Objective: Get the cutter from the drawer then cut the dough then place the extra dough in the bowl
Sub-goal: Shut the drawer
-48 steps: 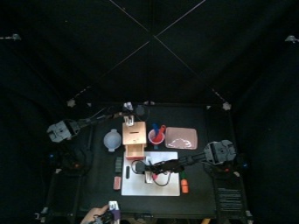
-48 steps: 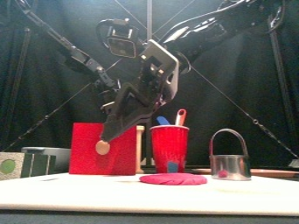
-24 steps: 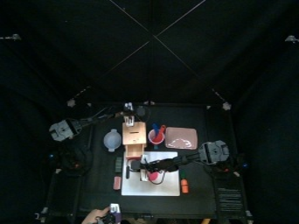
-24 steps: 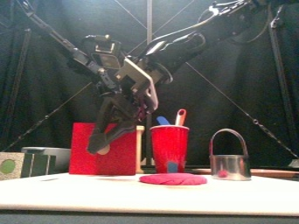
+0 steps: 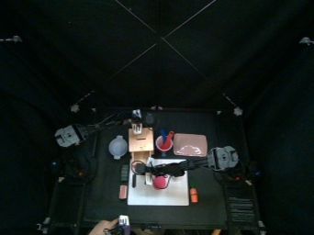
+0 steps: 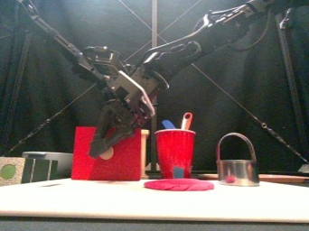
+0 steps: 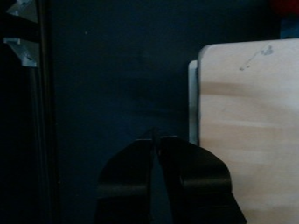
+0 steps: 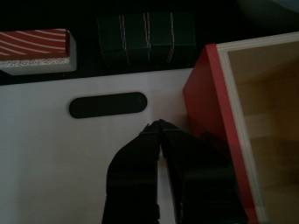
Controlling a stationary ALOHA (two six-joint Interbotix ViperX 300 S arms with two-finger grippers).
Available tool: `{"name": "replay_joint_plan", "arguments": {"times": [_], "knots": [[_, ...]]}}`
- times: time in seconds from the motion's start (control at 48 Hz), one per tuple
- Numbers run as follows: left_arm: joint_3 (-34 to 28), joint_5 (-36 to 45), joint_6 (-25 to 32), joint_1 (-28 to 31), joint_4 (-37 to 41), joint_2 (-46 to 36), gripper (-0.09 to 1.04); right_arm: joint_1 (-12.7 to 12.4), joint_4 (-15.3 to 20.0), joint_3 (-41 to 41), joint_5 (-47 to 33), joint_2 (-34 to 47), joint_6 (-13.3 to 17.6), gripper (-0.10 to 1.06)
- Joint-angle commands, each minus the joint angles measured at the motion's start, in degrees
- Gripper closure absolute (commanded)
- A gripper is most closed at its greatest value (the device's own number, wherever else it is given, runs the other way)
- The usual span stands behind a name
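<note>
Your cutter [image 6: 238, 162] is already out of the drawer. It stands at the lower right of the front view on the white board [image 8: 59, 131], a shiny metal ring with a thin wire hoop for a handle, just right of the flat pink-red dough [image 6: 179, 185]. The right gripper [image 8: 156, 129] is pinched fully shut and empty, close to the red drawer front [image 8: 211, 87]. The right wrist view shows the drawer pulled open, with smooth pale wood inside. The step looks like pushing that drawer closed before you go for the cutter. Press squarely on the flat red face with the closed tips, low and centred, so the light box [image 7: 251, 114] doesn't twist or skid on the slick black bench [image 7: 105, 87]. The left gripper [image 7: 156, 138], also closed on nothing, hangs over the box's edge and could brace it. The cutter's metal is rigid and slippery, so grip it mid-hoop. The soft dough will deform. The blue-grey bowl [image 5: 119, 147] waits left of the box in the top view.
</note>
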Motion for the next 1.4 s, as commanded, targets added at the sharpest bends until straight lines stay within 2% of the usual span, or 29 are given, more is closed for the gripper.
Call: {"name": "replay_joint_plan", "arguments": {"times": [0.021, 0.271, 0.917, 1.396], "knots": [[-1.93, -0.35, 0.09, -0.79, 0.26, -0.53, 0.44, -0.35, -0.09, -1.23, 0.26, -1.41, 0.00, 0.86], [-1.93, -0.44, 0.09, -1.76, 0.18, -0.18, 0.44, -0.88, -0.53, -1.41, 0.26, -1.14, 0.00, 0.86], [-2.55, -0.62, 1.85, -2.11, 0.18, 0.18, 0.44, -4.83, -3.69, -3.25, 1.05, 0.00, -0.09, 0.86], [-2.81, -1.85, 2.55, -3.25, -0.09, 0.18, 0.44, -6.86, -4.13, -3.43, 2.02, 0.00, -0.09, 0.86]]}}
